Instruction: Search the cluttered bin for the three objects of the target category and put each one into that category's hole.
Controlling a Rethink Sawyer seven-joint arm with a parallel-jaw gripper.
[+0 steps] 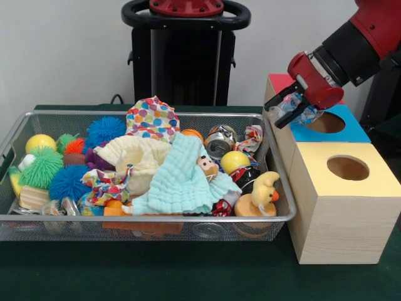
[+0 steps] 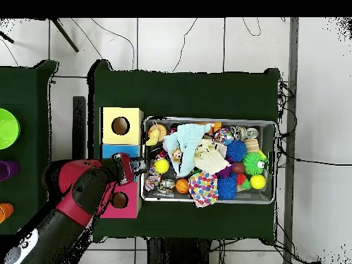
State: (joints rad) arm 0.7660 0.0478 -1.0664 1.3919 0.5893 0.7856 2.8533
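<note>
The counter [image 1: 188, 282], draped in dark green cloth, carries a wire bin [image 1: 37, 119] heaped with toys, and beside it a row of wooden boxes. The red and black arm [image 1: 369, 31] reaches down from above toward those boxes. The blue-topped box [image 1: 360, 133] sits in the middle of the row, between the yellow-topped box [image 1: 376, 185] and a red-topped one [image 1: 279, 81]. The end effector [image 1: 294, 108] is clenched on a crumpled, clear plastic bottle with a blue label. This held piece hangs above the blue box's edge, offset toward the bin side of the opening. The coming move appears to turn on that offset: the piece lies short of the hole, so a small shift away from the bin should precede release. A crushed can [image 1: 219, 143] remains in the bin.
</note>
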